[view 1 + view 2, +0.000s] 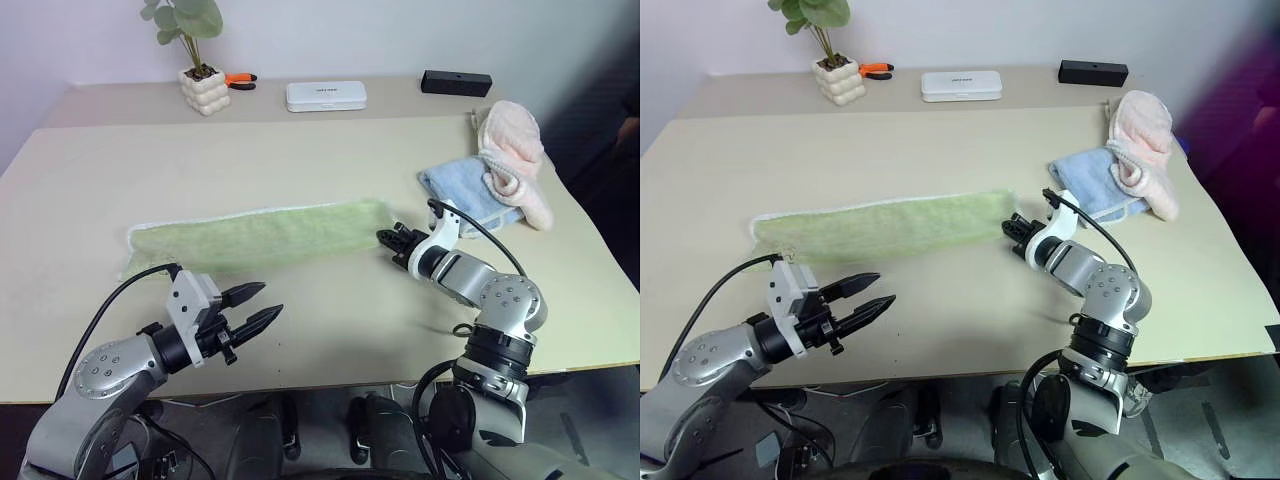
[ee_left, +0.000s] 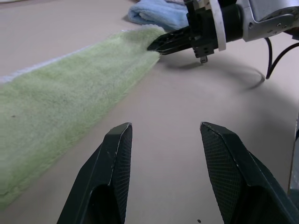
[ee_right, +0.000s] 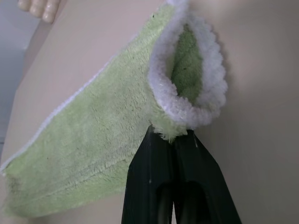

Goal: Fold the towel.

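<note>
- One light green terry-cloth towel with white stitched edging (image 1: 255, 237) is observed as a long, narrow strip, apparently already doubled lengthwise, lying flat across the middle of the beige desk (image 1: 330, 150).
- Its right-hand end is pinched between the black fingers of the right gripper (image 1: 392, 240); in the right wrist view the fingers are pressed together on the cloth, and the white-edged end (image 3: 187, 70) curls up above them.
- This grip is judged to be there so that the end can be carried over toward the far end for the next fold; that fold is not yet made.
- The left gripper (image 1: 255, 307) hangs above the near desk edge, apart from the towel, its two fingers spread and holding nothing. It is judged to be waiting, or placed to steady the left end.
- Two other cloths are counted: one light blue folded cloth (image 1: 465, 193) and one pink fluffy cloth (image 1: 515, 160) resting partly on it, both near the right edge, just clear of the towel.
- Along the back are noted one white knobbly pot with a green plant (image 1: 203, 88), one orange-handled tool (image 1: 240, 80), one flat white box (image 1: 326, 96) and one black oblong box (image 1: 456, 83).
</note>
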Motion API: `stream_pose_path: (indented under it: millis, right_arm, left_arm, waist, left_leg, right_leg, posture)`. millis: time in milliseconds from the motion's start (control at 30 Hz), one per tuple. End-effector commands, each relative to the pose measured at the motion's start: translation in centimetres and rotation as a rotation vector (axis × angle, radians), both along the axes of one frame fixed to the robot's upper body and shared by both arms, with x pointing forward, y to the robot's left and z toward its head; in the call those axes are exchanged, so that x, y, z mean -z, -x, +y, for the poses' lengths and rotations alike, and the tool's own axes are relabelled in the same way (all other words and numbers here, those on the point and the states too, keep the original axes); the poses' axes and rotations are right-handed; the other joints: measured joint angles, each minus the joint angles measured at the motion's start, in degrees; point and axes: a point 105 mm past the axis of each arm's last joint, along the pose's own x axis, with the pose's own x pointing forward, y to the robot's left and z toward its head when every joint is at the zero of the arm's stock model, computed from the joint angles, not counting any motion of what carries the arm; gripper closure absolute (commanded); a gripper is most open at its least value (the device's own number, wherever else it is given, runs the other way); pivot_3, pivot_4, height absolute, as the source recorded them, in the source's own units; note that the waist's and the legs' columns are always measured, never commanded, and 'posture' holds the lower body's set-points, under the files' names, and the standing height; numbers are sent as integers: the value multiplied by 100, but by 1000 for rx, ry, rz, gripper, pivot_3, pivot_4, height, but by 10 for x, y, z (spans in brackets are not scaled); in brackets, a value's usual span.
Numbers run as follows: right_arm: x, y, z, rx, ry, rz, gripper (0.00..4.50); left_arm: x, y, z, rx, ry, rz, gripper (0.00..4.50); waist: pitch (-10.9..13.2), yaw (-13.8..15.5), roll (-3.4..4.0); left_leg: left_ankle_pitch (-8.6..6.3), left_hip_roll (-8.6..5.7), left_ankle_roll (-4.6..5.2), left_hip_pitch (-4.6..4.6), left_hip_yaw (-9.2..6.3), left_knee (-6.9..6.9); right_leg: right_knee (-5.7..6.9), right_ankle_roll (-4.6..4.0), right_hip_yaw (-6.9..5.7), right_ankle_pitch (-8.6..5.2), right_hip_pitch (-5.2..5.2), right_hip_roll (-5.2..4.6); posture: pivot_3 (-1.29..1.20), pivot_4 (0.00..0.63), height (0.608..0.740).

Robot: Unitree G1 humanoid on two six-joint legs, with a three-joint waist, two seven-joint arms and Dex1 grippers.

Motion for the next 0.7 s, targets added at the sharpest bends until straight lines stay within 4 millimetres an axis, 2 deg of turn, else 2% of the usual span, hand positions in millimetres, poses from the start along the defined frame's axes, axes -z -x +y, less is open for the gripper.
stream_pose_path:
  millis: [33,100,167,233,300,400,467,600,700]
  right_arm:
    - [-40,8,-21,-9,102,-161,4489]
    - [-56,12,-29,-42,185,-227,4489]
    - [-61,13,-31,-63,219,-251,4489]
    - [-80,17,-22,-160,331,-352,4489]
    - [-91,24,-2,-306,483,-456,4489]
    - [-78,35,30,-543,721,-560,4489]
    - [-68,39,47,-662,806,-612,4489]
    - [-51,35,82,-782,827,-660,4489]
    - [-42,30,99,-810,834,-667,4489]
  left_arm:
    - [-4,1,-3,19,-1,-36,2176]
    - [-3,-1,-4,22,-2,-35,2176]
    - [-2,-2,-4,24,-3,-36,2176]
    - [-1,-4,-5,34,-6,-39,2176]
    - [0,-5,-5,42,-17,-44,2176]
    - [-1,-7,-5,42,-20,-48,2176]
    - [-1,-7,-5,39,-19,-52,2176]
    - [-1,-6,-7,36,-20,-53,2176]
    - [0,-4,-8,24,-20,-53,2176]
  waist:
    - [0,1,0]
    - [1,-9,1]
    - [-1,-17,-1]
    - [3,-57,6]
    - [7,-68,11]
    - [6,-60,9]
    - [5,-55,5]
    - [6,-33,3]
    - [6,-34,3]
  left_leg:
    - [-1,0,1,-1,0,0]
    - [-1,0,2,0,1,-3]
    - [-17,1,29,1,0,-5]
    - [-19,5,32,3,-1,-6]
    - [-18,4,32,3,1,-7]
    - [-19,4,33,3,-1,-14]
    - [-19,5,33,3,-2,-13]
    - [-19,4,33,1,-1,-9]
    - [-13,4,23,0,1,-6]
  right_leg:
    - [-3,0,0,0,0,0]
    - [-6,0,1,0,0,1]
    - [-6,0,0,0,0,2]
    - [-5,0,0,0,1,4]
    - [-5,0,2,0,-2,4]
    - [-11,1,0,-1,-4,4]
    - [-15,1,-1,-1,-2,5]
    - [-20,1,-2,-1,1,3]
    - [-21,1,-3,0,1,3]
  posture:
    - [0,150,731]
    - [0,150,731]
    - [0,150,731]
    - [0,150,731]
    - [0,150,731]
    - [0,150,731]
    - [0,150,731]
    - [0,150,731]
    - [0,150,731]
